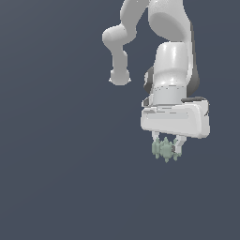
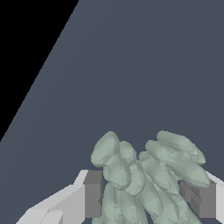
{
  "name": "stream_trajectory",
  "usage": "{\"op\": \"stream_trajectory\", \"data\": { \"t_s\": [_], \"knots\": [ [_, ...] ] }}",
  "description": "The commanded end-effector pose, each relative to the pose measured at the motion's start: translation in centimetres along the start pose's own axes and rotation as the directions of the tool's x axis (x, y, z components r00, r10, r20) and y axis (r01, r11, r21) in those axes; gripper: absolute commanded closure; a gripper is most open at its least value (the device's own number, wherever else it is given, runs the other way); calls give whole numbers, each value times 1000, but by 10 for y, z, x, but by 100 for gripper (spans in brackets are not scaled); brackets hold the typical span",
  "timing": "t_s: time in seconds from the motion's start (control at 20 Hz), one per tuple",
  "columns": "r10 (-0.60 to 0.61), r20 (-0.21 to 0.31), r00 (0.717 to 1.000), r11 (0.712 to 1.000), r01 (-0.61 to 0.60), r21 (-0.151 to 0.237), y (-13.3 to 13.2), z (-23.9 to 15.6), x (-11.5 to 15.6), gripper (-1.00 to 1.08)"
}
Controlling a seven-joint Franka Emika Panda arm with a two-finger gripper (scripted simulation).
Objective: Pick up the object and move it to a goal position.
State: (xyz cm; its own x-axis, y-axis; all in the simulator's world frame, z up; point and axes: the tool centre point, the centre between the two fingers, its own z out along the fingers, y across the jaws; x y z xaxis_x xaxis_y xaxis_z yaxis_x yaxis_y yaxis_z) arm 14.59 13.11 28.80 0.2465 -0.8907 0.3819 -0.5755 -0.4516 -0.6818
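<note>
- The gripper (image 1: 166, 146) is clenched on the object (image 1: 166, 150), a pale grey-green knobbly cluster; in the wrist view the dark pads (image 2: 93, 193) of the fingers press against its lumps from both sides.
- The object (image 2: 146, 177) sits between the fingertips and hangs a little below them, under the white hand of the arm (image 1: 174, 75).
- No shadow or contact line shows under the object in the exterior view, so whether it is clear of the grey surface (image 1: 56, 178) cannot be told for certain; it looks lifted.
- Judged from this, the picking-up step is done and the carrying step is in hand.
- No goal marker is visible in either view, so its direction cannot be told.
- The next move calls for a steady carry with the grip kept firm, since the lumpy shape gives the pads little flat contact.
</note>
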Motion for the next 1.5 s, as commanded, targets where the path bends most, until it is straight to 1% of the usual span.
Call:
{"op": "stream_trajectory", "data": {
  "t_s": [0.0,0.35,0.7,1.0,1.25,1.45],
  "knots": [
    [24,-24,999,1000,-24,19,-10,-6,-1,108],
    [92,-87,992,994,-86,73,-38,-24,-5,108],
    [166,-148,975,980,-147,133,-66,-44,-9,108],
    [237,-201,950,961,-200,190,-90,-62,-13,108],
    [298,-243,923,941,-241,237,-110,-78,-15,108],
    [338,-270,902,926,-267,267,-121,-87,-17,108]
  ]
}}
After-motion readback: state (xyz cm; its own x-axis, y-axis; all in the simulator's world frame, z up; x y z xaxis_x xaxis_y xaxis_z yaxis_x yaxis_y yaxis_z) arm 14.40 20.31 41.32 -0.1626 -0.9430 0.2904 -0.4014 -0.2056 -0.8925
